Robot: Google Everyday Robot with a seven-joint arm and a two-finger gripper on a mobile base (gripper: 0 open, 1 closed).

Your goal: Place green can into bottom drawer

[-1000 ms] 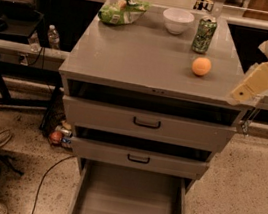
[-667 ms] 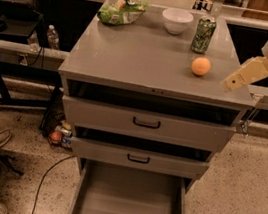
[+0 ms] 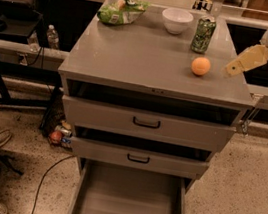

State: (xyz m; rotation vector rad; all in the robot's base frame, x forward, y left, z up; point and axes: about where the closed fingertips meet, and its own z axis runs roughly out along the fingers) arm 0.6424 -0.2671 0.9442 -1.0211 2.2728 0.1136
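Camera view showed the green can (image 3: 203, 34) upright at the cabinet's (image 3: 131, 58) back right, the bottom drawer (image 3: 128, 209) open below, the gripper (image 3: 230, 69) hovering beside the orange (image 3: 200, 66); its grip I couldn't tell

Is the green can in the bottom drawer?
No, the green can stands on the cabinet top; the gripper hovers at its right edge.

Warm, yellowish light comes from above and leaves a soft sheen across the grey surface (image 3: 131, 58). The gaps above the two upper drawers (image 3: 107, 117) lie in deep shadow. The claw (image 3: 232, 69), at the surface's right edge, is brightly lit.
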